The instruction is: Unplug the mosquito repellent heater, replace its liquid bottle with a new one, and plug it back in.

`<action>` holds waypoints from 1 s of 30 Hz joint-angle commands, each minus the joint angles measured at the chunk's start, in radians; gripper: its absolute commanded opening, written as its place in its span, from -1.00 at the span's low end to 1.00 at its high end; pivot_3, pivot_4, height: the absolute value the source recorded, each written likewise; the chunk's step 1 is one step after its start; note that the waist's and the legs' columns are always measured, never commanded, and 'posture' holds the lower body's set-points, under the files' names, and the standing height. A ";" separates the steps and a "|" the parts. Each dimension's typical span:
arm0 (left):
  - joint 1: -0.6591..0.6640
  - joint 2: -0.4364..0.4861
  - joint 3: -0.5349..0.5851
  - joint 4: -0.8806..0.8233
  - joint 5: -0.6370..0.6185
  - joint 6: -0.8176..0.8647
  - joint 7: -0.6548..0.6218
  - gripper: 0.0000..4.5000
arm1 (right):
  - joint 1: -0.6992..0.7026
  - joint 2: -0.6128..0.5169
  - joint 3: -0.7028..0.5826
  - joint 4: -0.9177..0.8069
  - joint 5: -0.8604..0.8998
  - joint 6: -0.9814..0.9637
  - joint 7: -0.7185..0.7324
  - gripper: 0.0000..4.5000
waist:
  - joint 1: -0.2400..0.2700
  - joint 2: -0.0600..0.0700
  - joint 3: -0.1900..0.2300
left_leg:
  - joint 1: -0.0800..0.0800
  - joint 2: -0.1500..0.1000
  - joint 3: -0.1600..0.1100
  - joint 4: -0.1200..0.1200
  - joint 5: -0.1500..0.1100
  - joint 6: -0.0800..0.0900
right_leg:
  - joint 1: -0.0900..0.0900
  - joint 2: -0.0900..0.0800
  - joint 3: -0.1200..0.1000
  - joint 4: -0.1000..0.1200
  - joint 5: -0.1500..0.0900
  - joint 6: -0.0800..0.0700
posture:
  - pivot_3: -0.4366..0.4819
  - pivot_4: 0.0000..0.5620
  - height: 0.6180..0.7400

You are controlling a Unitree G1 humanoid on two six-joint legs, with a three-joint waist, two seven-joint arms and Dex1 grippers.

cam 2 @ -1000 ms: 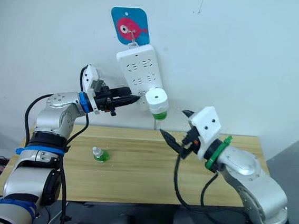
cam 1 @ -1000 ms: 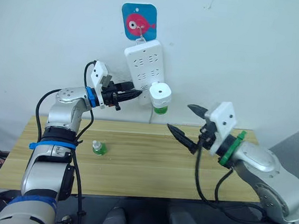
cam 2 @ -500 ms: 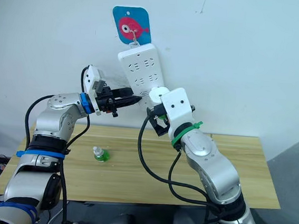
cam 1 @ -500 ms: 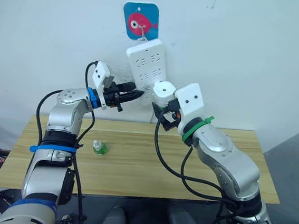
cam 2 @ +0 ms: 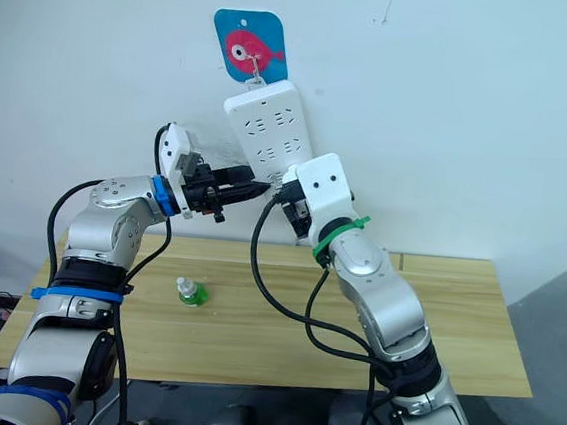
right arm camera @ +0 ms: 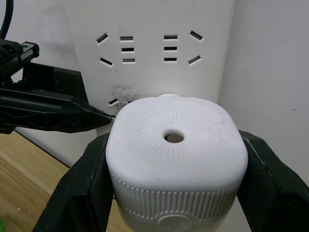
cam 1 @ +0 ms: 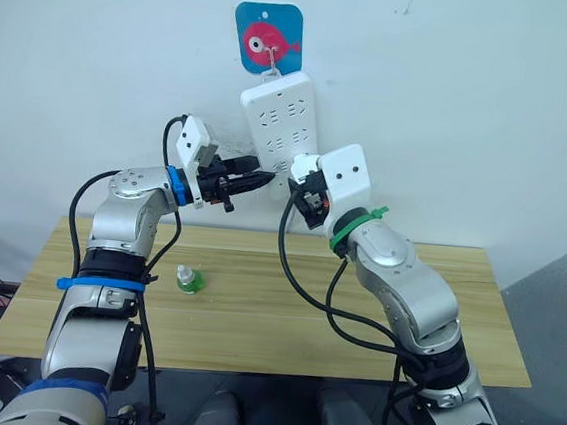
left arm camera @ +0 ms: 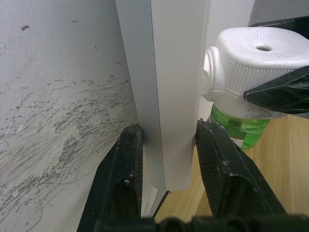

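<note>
From my head camera, I see the white power strip (cam 1: 281, 122) hanging on the wall under a blue sign with a pink fish (cam 1: 268, 39). The mosquito repellent heater (cam 1: 303, 166) is plugged in at the low end of the strip. My left claw (cam 1: 256, 181) reaches in from the left and its tips are at the low edge of the strip. My right claw (cam 2: 287, 195) is up at the heater. Down on the wooden table (cam 1: 252, 330) stands a small green bottle (cam 1: 188, 281), well apart from the heater. I think that is the new one.

From my left wrist, my two black fingers (left arm camera: 223, 179) sit one on each side of the strip's thin edge, touching it. I am pinching the strip to hold it steady. Just beside it is the heater with the green liquid bottle (left arm camera: 240, 128) under it.

From my right wrist, my two black fingers (right arm camera: 79, 186) are pressed on both sides of the heater (right arm camera: 176, 152). I am holding it tight. Its round hole faces me and the strip's sockets are right behind it.

So I think I am only at the start. The heater looks plugged in. I have to pull it out, swap the bottle, and plug it back in
</note>
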 commanded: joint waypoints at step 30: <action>0.421 0.228 0.119 -0.420 -0.033 -0.097 0.087 0.97 | 0.097 -0.019 -0.185 -0.355 0.073 0.188 0.107 0.31 | -0.048 0.004 0.006 | -0.006 0.004 0.000 -0.002 0.001 0.000 | -0.011 0.002 0.004 0.006 0.000 -0.001 | -0.43 -0.30 0.82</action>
